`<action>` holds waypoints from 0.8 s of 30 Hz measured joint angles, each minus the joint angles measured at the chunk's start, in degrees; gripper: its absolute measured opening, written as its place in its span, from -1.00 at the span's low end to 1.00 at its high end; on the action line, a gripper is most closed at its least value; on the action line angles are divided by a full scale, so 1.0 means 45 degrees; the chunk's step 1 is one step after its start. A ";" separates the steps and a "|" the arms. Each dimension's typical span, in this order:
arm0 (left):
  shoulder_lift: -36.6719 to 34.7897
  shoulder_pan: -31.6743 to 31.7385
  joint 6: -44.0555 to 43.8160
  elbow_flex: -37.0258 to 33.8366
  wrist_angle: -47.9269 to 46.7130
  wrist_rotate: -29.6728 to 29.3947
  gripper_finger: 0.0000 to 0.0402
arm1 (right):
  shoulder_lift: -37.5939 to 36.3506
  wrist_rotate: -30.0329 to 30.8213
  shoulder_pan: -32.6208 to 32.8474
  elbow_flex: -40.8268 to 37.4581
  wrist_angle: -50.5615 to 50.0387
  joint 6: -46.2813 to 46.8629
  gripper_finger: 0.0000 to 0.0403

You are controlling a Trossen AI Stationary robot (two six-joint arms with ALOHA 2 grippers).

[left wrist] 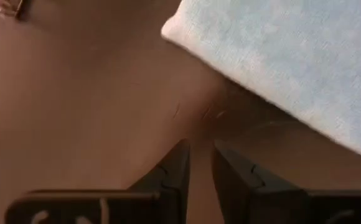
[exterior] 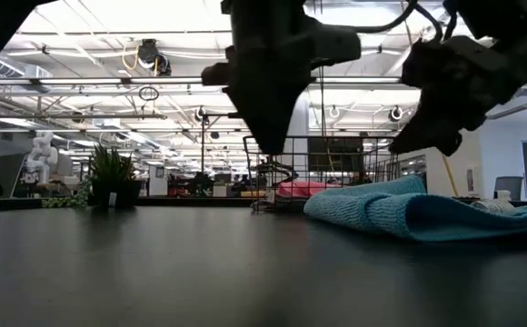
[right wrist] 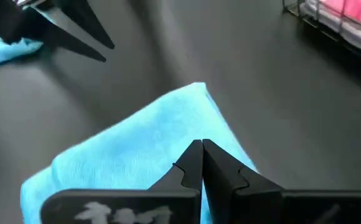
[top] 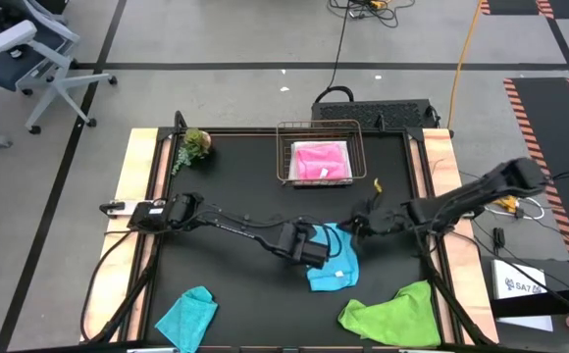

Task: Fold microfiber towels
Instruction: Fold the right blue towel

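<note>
The soft, limp sky blue towel (top: pixel 330 267) is best pinched at a corner beside the left gripper (top: pixel 332 249), whose jaws stand slightly parted and empty; the right gripper (top: pixel 355 227) is closed, holding nothing.

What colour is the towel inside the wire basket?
Hot pink towel, clearest in the high view.

around my black-topped table (top: pixel 235 294) with its pale wood edges: grey concrete floor (top: pixel 216 39) marked with dark lines, an office chair (top: pixel 29 49) at one corner, and bright strip-lit ceiling trusses (exterior: pixel 109 54) beyond.
</note>
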 joint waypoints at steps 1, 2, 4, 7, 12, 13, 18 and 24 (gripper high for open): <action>0.0000 -0.0014 -0.0043 0.0000 -0.0080 0.0000 -0.69 | 0.0508 0.0088 0.0227 0.0150 0.0149 0.0198 -1.00; -0.0004 -0.0056 -0.0040 0.0000 -0.0115 -0.0004 -0.70 | 0.0970 0.0101 0.0462 0.0357 0.0147 0.0367 -1.00; -0.0064 -0.0121 0.0071 0.0005 -0.0155 -0.0026 -0.73 | 0.1916 0.0098 0.0964 0.0919 -0.0117 0.0491 -1.00; -0.0365 -0.0232 0.0107 0.0021 -0.0424 -0.0234 -0.79 | 0.3083 0.0018 0.1539 0.1649 -0.1062 0.0701 -1.00; -0.1123 -0.0497 -0.0572 0.0015 -0.2267 -0.1052 -0.89 | 0.4076 -0.0194 0.1916 0.2076 -0.3478 0.1380 -1.00; -0.1297 -0.0556 -0.0804 0.0015 -0.2678 -0.1250 -0.92 | 0.4096 -0.0408 0.1925 0.2117 -0.3845 0.1459 -1.00; -0.2493 -0.1040 -0.1320 -0.0086 -0.3244 -0.2119 -0.99 | 0.3676 -0.0710 0.1922 0.2124 -0.4949 0.1425 -1.00; -0.3807 -0.1664 -0.1400 -0.0313 -0.3262 -0.3462 -0.91 | 0.2880 -0.1137 0.1861 0.2049 -0.5223 0.1399 -1.00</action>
